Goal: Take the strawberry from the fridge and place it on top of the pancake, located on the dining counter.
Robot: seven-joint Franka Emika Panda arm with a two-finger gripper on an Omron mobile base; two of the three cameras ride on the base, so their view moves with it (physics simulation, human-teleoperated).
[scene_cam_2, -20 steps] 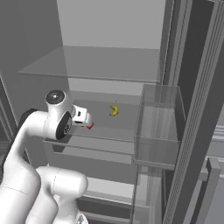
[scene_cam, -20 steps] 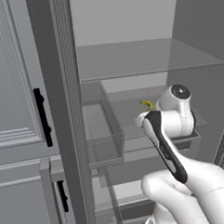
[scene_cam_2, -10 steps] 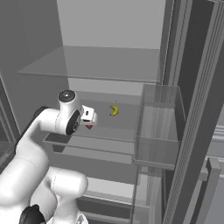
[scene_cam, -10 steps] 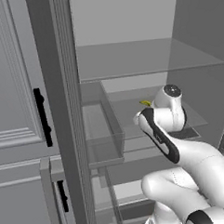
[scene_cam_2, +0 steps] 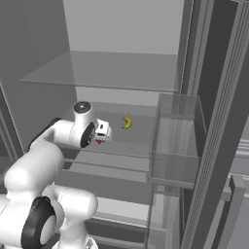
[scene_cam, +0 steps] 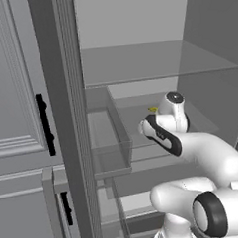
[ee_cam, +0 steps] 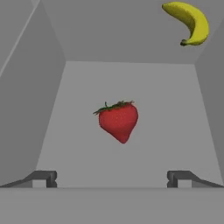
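The tall dark grey fridge (scene_cam: 56,119) stands with its door swung wide, leaving the pale grey shelf (scene_cam_2: 138,138) inside free for the white arm to reach in. Near the middle of that shelf lies the tiny red strawberry (ee_cam: 118,120), and the claw (ee_cam: 113,177) hangs just short of it with jaws wide apart and holding nothing, apparently lined up to straddle the berry. Toward the shelf's back right corner rests a small yellow curved banana (ee_cam: 189,22), well apart from the berry.

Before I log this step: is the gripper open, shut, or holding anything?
Gripper: open, holding nothing; the strawberry lies on the fridge shelf ahead of its fingertips.
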